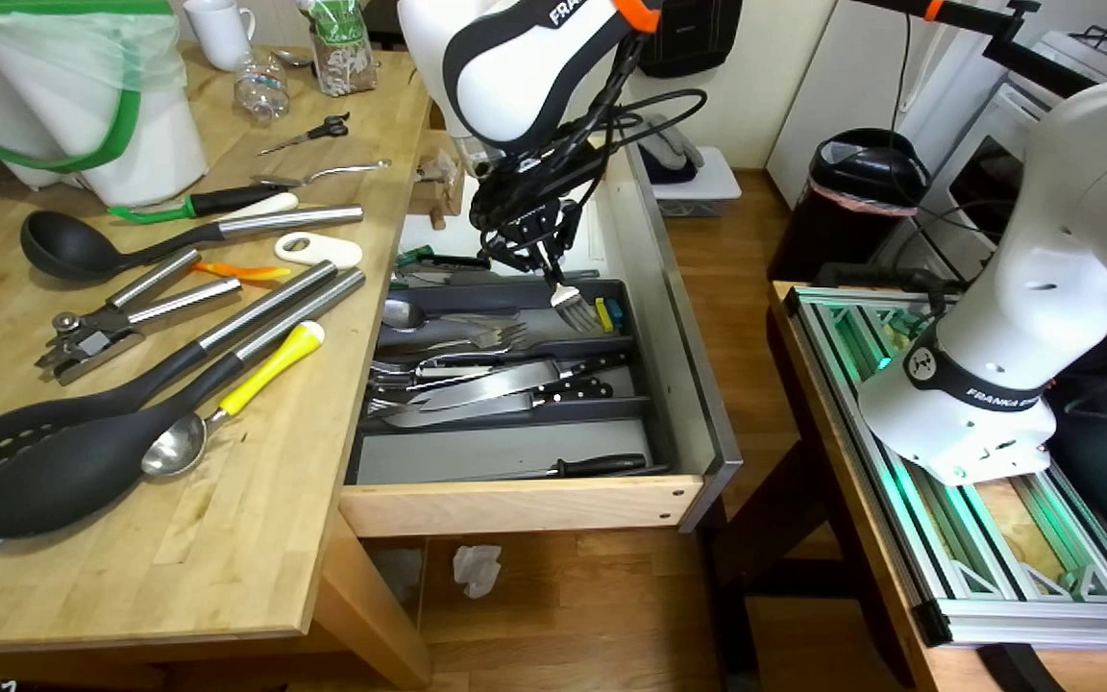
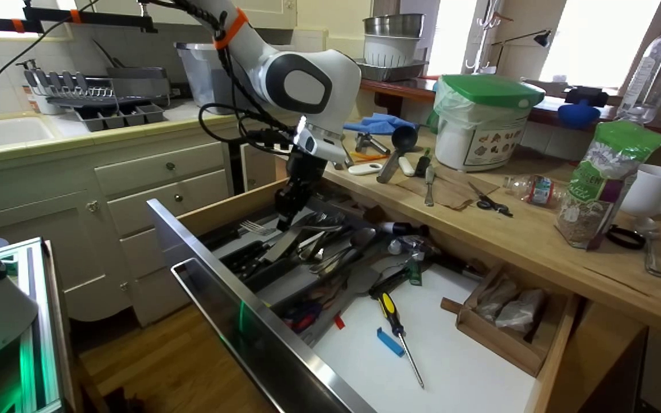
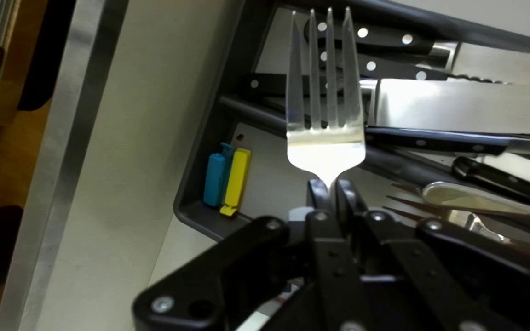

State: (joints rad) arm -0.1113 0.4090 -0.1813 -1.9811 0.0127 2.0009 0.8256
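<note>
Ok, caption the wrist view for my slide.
The gripper pinches a fork over a cutlery tray holding several black-handled knives.

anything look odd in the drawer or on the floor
Yes. In the cutlery tray below the fork in the fingers, a small yellow piece and a blue piece sit in a corner, though neither looks like cutlery. In an exterior view, a crumpled white scrap lies on the floor, perhaps dropped litter.

Free tray floor near pincer, yellow clip alongside, knives past divider, drawer wall beyond
</note>
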